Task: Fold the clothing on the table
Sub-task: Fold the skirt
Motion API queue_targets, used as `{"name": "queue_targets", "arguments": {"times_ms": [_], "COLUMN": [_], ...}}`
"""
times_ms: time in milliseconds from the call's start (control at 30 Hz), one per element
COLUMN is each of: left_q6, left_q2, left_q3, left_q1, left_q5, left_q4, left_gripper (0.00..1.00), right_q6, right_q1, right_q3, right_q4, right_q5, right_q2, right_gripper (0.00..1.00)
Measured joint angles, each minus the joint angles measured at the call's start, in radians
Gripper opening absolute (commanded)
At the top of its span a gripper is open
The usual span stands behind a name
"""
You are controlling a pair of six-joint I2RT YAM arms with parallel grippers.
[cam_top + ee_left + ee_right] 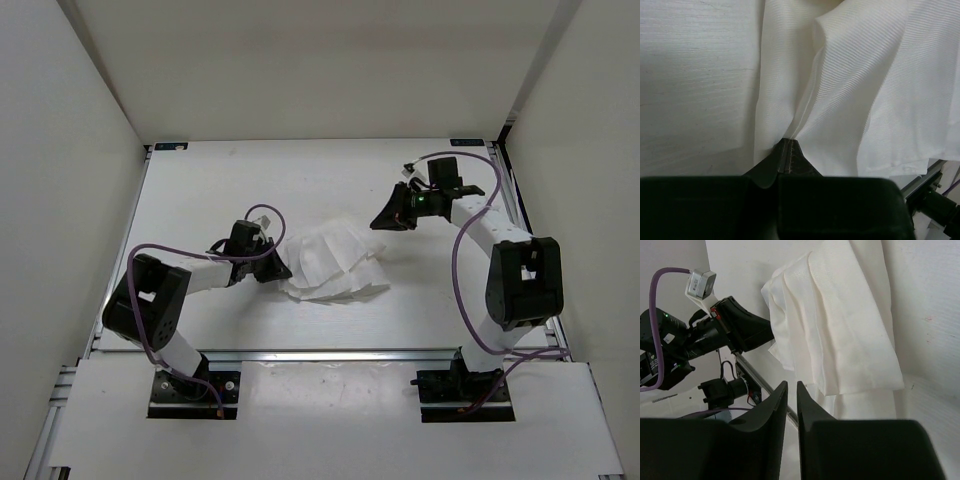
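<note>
Though outstretched, left hand (276,268) on clothing (332,262).

— Where does the clothing (330,265) lie?
— On the worktop (300,180), about midway between my two arms, nearer my bases than the far edge.
— And your grippers?
— My left gripper (278,268) is at the cloth's left edge, touching it. My right gripper (385,218) is behind the cloth and to its right, apart from it.
</note>
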Motion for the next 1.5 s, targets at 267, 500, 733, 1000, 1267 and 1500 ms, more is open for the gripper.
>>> {"name": "queue_targets", "arguments": {"times_ms": [267, 500, 733, 1000, 1267, 1500], "left_q6": [0.031, 0.05, 0.062, 0.075, 0.099, 0.177], "left_q2": [-0.016, -0.067, -0.11, -0.125, -0.176, -0.357], "left_q3": [0.001, -0.019, -0.052, -0.043, 0.238, 0.126], "left_q1": [-0.001, 0.047, 0.072, 0.125, 0.212, 0.23], "left_q5": [-0.032, -0.055, -0.067, -0.019, 0.08, -0.011], "left_q4": [-0.022, -0.084, -0.105, -0.145, -0.245, -0.372], "left_gripper": [0.0, 0.0, 0.0, 0.23, 0.33, 0.36], "right_q6": [0.002, -0.012, -0.031, -0.056, -0.056, -0.079], "right_q1": [0.024, 0.077, 0.149, 0.126, -0.06, -0.257], "right_q3": [0.01, 0.0, -0.121, -0.08, 0.086, -0.061], "right_q4": [0.06, 0.086, 0.052, -0.036, -0.019, -0.068], "right_q5": [-0.064, -0.109, -0.118, -0.026, 0.032, 0.065], "right_q2": [0.063, 0.295, 0.305, 0.204, -0.102, -0.203], "right_gripper": [0.09, 0.01, 0.01, 0.13, 0.46, 0.46]}}
